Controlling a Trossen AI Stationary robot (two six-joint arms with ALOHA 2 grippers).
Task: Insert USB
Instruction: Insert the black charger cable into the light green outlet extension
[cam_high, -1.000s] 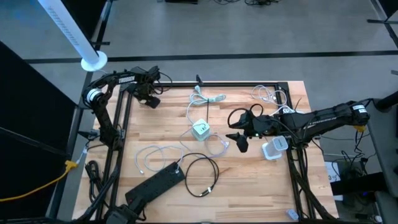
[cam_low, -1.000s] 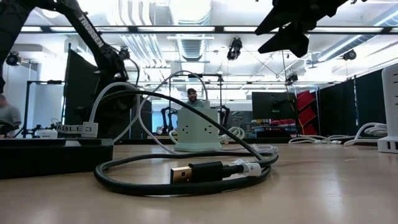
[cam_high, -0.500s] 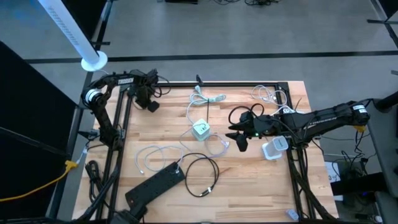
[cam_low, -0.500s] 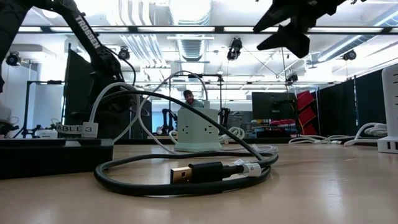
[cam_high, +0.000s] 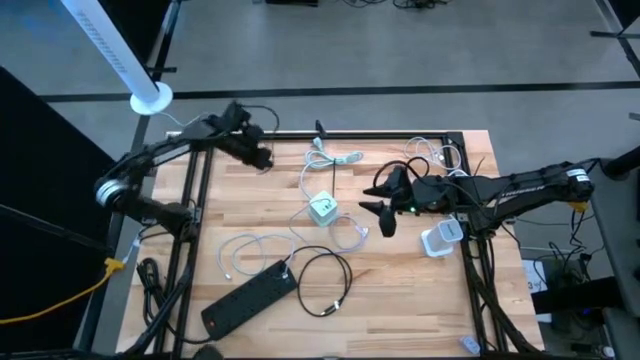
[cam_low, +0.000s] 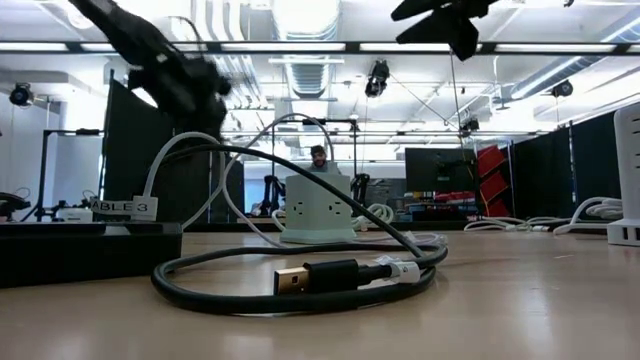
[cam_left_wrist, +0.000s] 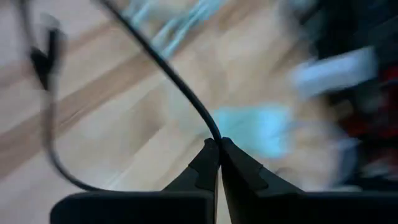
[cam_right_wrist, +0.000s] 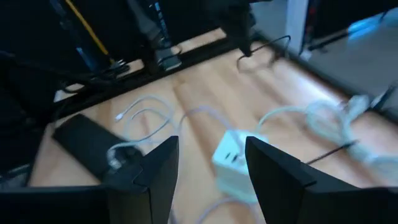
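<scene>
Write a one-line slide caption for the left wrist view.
Left gripper shut on a black cable above the wooden table.

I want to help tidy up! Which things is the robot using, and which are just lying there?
In use: left gripper, shut on thin black cable; right gripper, open near green charger cube.
Lying about: power strip, white adapter, coiled USB cable, white cables.

Bright ceiling lights (cam_low: 300, 15) glare in the low view; the left wrist view is heavily motion-blurred, the right wrist view softly blurred.
</scene>
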